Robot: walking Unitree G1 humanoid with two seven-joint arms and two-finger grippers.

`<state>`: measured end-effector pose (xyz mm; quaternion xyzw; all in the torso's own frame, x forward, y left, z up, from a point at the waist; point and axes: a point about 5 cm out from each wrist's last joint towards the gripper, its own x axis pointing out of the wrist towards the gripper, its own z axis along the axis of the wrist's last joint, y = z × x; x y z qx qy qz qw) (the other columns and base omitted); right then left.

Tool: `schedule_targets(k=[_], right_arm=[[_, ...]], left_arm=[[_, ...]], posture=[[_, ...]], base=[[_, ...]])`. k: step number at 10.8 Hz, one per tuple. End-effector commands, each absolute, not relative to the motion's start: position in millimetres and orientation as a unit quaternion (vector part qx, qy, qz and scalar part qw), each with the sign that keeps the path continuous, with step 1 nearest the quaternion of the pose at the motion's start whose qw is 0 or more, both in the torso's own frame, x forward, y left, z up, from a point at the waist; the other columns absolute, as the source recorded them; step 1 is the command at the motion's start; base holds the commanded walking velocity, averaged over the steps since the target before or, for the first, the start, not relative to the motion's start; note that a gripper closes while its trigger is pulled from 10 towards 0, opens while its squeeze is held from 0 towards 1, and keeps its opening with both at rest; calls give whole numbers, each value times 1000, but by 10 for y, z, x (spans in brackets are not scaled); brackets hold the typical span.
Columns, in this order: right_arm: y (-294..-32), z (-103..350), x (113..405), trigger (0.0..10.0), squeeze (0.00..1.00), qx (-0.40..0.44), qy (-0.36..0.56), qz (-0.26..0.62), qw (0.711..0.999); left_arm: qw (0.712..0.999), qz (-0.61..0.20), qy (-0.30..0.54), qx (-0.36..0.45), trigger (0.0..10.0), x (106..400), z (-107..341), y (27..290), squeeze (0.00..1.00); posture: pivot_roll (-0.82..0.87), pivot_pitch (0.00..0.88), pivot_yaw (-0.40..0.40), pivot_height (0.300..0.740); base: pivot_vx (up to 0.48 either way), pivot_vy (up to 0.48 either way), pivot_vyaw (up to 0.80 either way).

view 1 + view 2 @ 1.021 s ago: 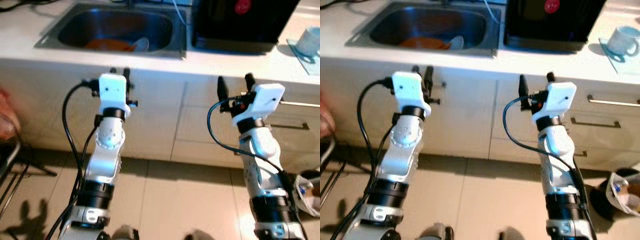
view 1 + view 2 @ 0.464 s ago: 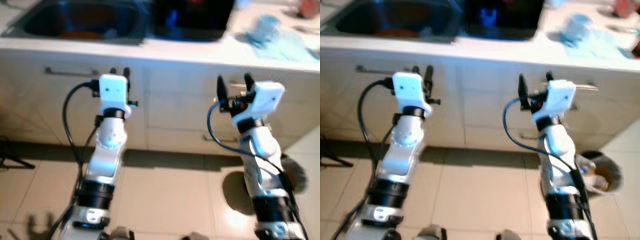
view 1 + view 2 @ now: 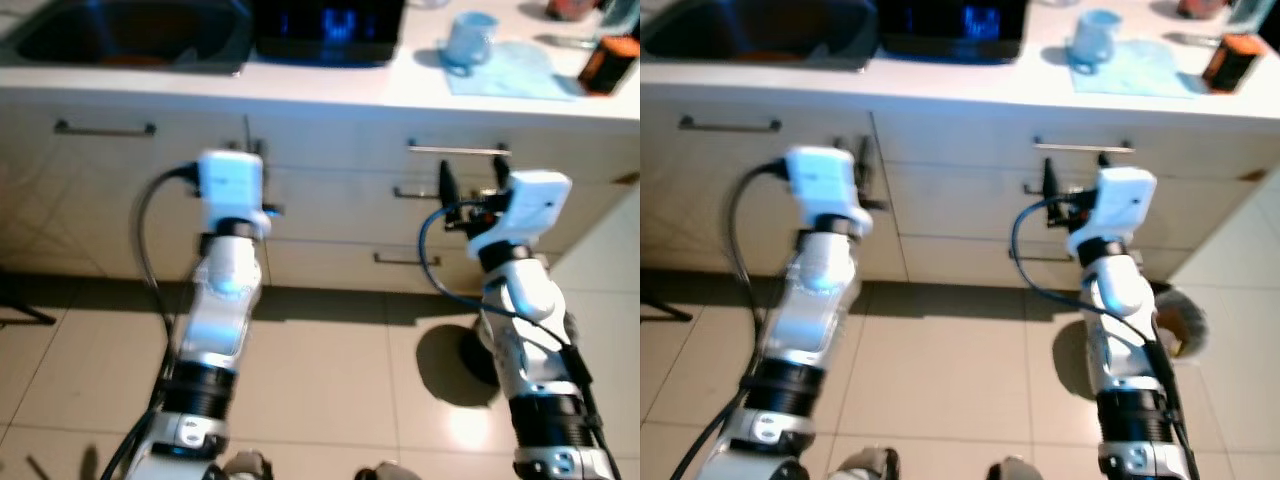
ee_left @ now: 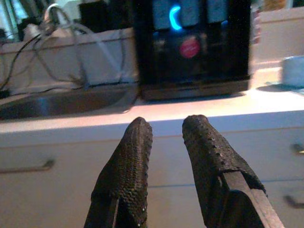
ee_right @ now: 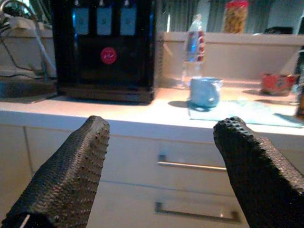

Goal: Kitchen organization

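Facing the kitchen counter (image 3: 330, 95) from the floor, nothing held. My right gripper (image 5: 161, 156) is spread wide, level with the drawer fronts; my left gripper (image 4: 166, 156) is narrowed to a small gap, also empty. Likely target: the light blue mug (image 3: 468, 38) on the blue mat (image 3: 505, 72) near the counter's right end, beside the black dispenser (image 5: 107, 50). An orange-and-black can (image 3: 608, 63) sits at the far right edge. I'd close in squarely first, raise the right arm above the counter edge, then approach the mug side-on.

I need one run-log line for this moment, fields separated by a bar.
stage: facing counter | left gripper: raised, holds nothing | right gripper: raised, open, empty | blue mug: on blue cloth | black appliance: beside sink
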<state>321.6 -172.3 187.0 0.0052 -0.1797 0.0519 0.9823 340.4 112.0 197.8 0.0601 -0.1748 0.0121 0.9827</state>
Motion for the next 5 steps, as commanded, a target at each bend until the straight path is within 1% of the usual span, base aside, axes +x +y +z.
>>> schedule_targets(k=[1, 2, 3, 4, 5], right_arm=[[-1689, 1900, 3217, 10000, 0, -3, -182, 60, 981], [-1673, 1895, 3217, 10000, 0, -5, -182, 64, 981], [-1673, 1894, 3215, 10000, 0, -5, -182, 65, 981], [-1669, 1895, 3211, 10000, 0, -8, -183, 70, 981], [-1664, 1897, 3209, 10000, 0, -8, -184, 71, 980]], left_arm=[[982, 25, -173, 69, 10000, 3416, 1985, 1174, 0], [983, 28, -169, 67, 10000, 3421, 1970, 1181, 0], [983, 31, -168, 72, 10000, 3421, 1964, 1186, 0], [983, 32, -166, 70, 10000, 3417, 1959, 1184, 0], [983, 32, -167, 68, 10000, 3416, 1961, 1184, 0]], posture=[[8, 137, -22, 740], [9, 138, -23, 740], [9, 137, -24, 740], [8, 136, -23, 740], [8, 134, -24, 740]], base=[[0, -368, 0], [0, -480, 0], [0, -296, 0], [0, -480, 0], [0, -360, 0]])
